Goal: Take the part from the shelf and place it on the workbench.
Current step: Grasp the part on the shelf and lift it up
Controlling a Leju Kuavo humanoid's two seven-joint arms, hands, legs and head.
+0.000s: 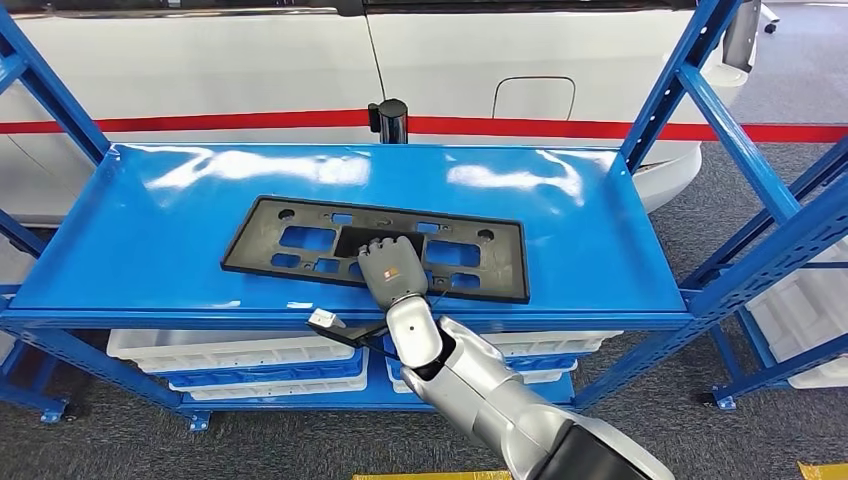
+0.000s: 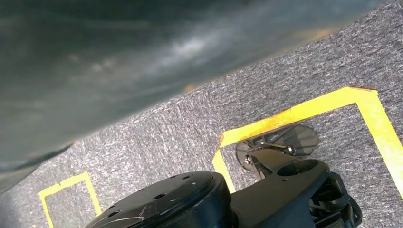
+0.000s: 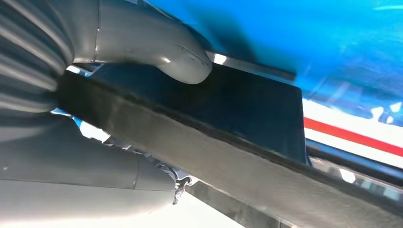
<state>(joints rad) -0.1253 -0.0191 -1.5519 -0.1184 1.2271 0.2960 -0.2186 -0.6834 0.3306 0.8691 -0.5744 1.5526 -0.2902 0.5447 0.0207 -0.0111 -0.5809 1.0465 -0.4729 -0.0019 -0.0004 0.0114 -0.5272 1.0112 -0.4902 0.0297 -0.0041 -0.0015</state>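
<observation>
Gripping the black part (image 1: 375, 250) at its near edge on the blue shelf (image 1: 150, 250), the right hand (image 1: 392, 270) has fingers on top and thumb beneath, so lifting and carrying to the workbench remain.

A: head view bright, sharp. Overhead glare in white patches on the blue shelf (image 1: 150, 250).
B: wrist views? 
A: left: top half dark blur, floor (image 2: 157, 128) in focus. Right: close-up, soft, deep shadow.

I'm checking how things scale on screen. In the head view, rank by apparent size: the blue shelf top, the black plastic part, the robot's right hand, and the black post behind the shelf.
1. Blue shelf top
2. Black plastic part
3. Right hand, though it is nearer the camera
4. Black post
</observation>
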